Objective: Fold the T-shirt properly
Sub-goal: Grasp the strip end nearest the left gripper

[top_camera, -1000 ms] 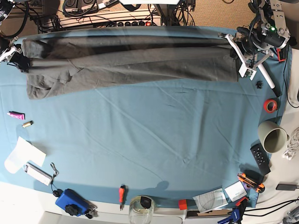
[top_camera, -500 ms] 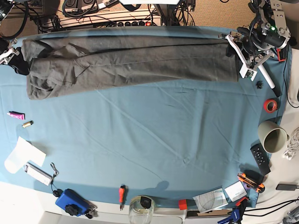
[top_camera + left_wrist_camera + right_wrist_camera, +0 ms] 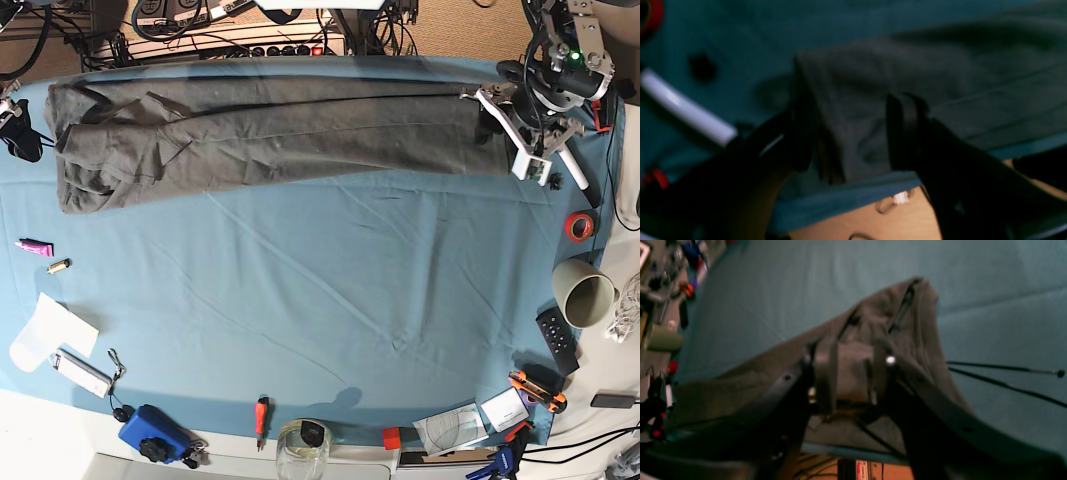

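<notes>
Folded into a long band, the T-shirt (image 3: 270, 135) runs left-right.

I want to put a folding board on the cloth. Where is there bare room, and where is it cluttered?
The widest bare stretch of the blue table cloth runs from below the T-shirt down towards the screwdriver and glass jar. The right edge is crowded: red tape roll, cup, remote. The left edge holds paper and small items.

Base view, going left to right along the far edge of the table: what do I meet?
Right gripper → T-shirt lying long across the blue-teal table cloth → left gripper.
</notes>
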